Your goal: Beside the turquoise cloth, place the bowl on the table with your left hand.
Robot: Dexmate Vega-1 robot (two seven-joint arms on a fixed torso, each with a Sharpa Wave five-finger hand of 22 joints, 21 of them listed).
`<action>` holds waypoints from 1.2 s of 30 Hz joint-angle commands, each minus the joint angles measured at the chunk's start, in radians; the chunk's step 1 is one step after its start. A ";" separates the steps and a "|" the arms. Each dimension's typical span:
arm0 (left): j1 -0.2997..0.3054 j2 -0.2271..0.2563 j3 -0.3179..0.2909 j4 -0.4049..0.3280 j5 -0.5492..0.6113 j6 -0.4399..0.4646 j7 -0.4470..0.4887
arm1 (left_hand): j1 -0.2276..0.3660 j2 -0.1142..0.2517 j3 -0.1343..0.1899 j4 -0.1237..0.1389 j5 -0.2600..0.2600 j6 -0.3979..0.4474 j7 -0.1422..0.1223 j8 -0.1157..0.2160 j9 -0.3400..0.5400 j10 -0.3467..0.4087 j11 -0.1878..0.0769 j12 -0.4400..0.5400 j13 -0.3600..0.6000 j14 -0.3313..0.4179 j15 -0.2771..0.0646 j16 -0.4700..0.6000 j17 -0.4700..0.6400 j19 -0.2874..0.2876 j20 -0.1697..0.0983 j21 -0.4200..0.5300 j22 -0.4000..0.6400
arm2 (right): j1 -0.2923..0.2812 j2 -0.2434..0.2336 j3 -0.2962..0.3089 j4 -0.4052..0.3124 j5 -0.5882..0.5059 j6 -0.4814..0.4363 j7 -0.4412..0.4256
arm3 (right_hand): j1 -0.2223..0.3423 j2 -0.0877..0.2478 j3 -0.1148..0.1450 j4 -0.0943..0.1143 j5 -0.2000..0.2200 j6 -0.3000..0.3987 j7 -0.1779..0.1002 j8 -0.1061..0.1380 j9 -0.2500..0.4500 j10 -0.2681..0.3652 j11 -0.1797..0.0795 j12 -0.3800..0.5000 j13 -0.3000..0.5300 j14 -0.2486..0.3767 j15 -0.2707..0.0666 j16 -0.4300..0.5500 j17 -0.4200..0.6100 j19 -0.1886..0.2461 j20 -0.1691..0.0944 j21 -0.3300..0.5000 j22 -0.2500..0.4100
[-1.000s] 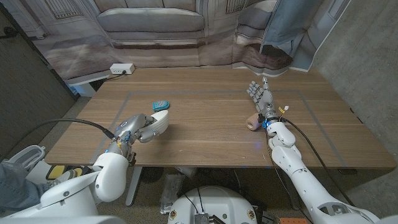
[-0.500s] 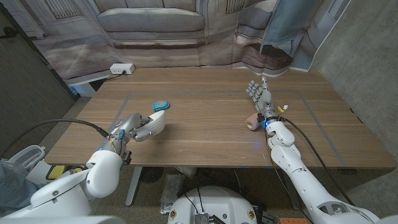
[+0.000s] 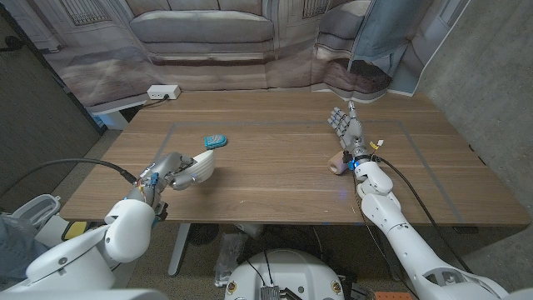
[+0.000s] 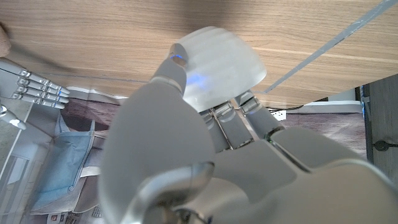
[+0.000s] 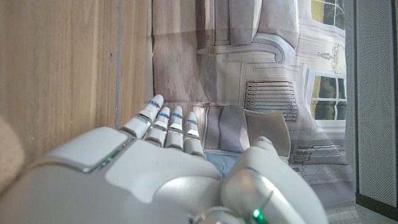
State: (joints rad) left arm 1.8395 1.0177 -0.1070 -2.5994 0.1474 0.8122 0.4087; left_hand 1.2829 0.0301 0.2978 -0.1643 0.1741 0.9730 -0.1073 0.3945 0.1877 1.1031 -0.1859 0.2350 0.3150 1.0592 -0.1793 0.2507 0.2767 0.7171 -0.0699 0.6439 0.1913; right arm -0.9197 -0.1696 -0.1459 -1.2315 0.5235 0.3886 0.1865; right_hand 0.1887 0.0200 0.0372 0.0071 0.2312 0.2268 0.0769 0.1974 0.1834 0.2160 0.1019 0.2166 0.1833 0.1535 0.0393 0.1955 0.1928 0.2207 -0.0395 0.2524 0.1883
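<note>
A small white bowl is held by my left hand over the table's left part, tilted on its side. The turquoise cloth lies a short way beyond it, toward the table's middle. In the left wrist view the bowl sits at the fingertips of my left hand, close to the wood. My right hand is held level above the table's right part, fingers straight and holding nothing; the right wrist view shows its fingers extended.
A small tan object lies on the table beside my right wrist. A white power strip sits past the table's far left corner. Faint tape lines mark a rectangle on the wooden table.
My left hand has drawn back toward the table's near left with the bowl, away from the cloth. The right hand has stayed put.
</note>
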 commanded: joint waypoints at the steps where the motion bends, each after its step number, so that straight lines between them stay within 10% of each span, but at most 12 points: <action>1: 0.003 -0.020 -0.025 -0.010 0.034 0.045 -0.062 | 0.042 0.057 0.033 0.033 0.006 0.142 0.023 0.007 0.004 0.003 -0.002 0.000 0.049 -0.004 -0.049 0.004 0.004 -0.006 -0.061 0.005 0.003 | 0.007 0.009 -0.002 0.018 -0.007 0.004 -0.002 | 0.002 0.007 -0.003 0.000 0.007 0.007 -0.002 -0.002 0.003 0.009 0.003 -0.002 0.005 0.004 -0.002 -0.001 0.002 0.008 -0.002 -0.001 0.005; 36: -0.034 0.007 0.005 0.007 0.087 0.154 -0.057 | 0.042 0.056 0.036 0.033 0.005 0.152 0.027 0.007 0.003 0.011 0.002 -0.005 0.057 -0.002 -0.047 0.008 0.018 -0.017 -0.060 0.020 0.002 | 0.019 0.029 0.008 0.035 -0.021 0.011 -0.016 | 0.002 0.008 -0.006 -0.001 0.007 0.005 -0.003 -0.003 0.003 0.009 0.004 -0.002 0.005 0.004 -0.001 -0.001 0.002 0.009 -0.002 -0.005 0.005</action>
State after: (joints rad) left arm 1.8068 1.0180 -0.1121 -2.6028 0.2179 0.9488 0.3375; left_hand 1.2830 0.0303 0.2979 -0.1643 0.1742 0.9814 -0.1054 0.3925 0.1877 1.1023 -0.1852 0.2235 0.3632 1.0570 -0.1789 0.2554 0.2907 0.7078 -0.0683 0.6590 0.1907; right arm -0.8934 -0.1412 -0.1425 -1.1837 0.5052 0.3972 0.1820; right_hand 0.1888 0.0200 0.0345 0.0044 0.2312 0.2268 0.0769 0.1974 0.1834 0.2160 0.1019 0.2166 0.1834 0.1535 0.0394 0.1955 0.1928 0.2206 -0.0394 0.2477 0.1883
